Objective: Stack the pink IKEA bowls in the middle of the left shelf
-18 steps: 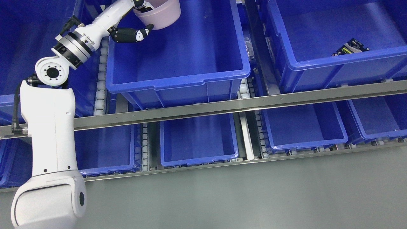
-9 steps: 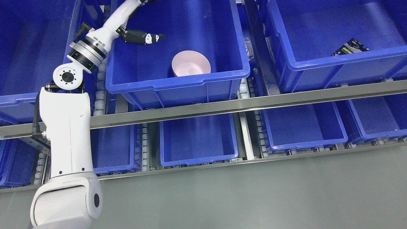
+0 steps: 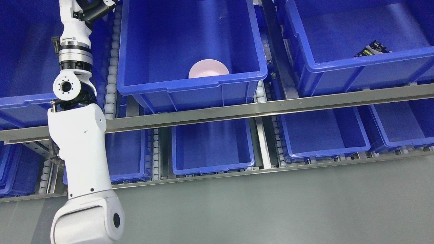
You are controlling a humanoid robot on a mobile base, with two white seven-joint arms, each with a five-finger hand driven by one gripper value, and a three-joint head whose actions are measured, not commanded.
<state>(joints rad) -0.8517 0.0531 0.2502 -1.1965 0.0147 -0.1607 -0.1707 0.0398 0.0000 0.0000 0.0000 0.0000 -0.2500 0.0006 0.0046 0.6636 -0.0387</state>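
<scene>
Bowl [image 3: 208, 68], pink, in bin [image 3: 190, 86] near front wall; left hand [image 3: 96, 8] fingers unclear; no legible labels.

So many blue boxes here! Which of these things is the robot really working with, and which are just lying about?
Part of the job:
- pink bowl, lying in the blue bin on the upper shelf
- left arm, raised at the picture's left; its hand is mostly out of view

Just lying about:
- small dark packet in the bin on the right
- the other blue bins

Blue plastic bins [image 3: 342, 135] sit in two tiers on a steel roller shelf [image 3: 264, 108], above a smooth grey floor [image 3: 271, 206].
</scene>
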